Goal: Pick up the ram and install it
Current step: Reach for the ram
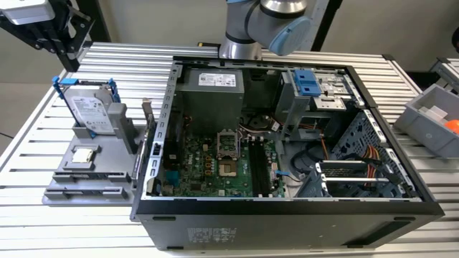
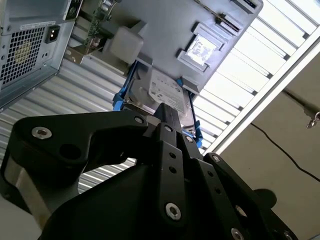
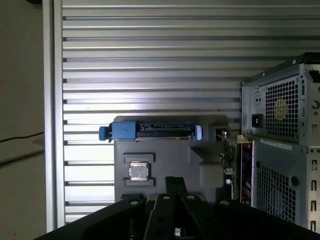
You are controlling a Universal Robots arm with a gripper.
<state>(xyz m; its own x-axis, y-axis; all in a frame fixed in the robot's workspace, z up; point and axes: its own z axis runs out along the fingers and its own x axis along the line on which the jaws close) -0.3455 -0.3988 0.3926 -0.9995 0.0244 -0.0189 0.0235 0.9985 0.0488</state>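
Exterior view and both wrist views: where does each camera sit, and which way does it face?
Exterior view: high, facing down into the open computer case; arm shows.
First wrist view: straight down past the gripper onto the gray holder.
Second wrist view: slanted along the gripper toward the hard drive.
All share that drive.

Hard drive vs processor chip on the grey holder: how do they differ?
The hard drive stands on edge; the processor chip lies flat. The hard drive is larger and blue-framed; the processor chip is small, square, bare. Both sit on the grey holder.
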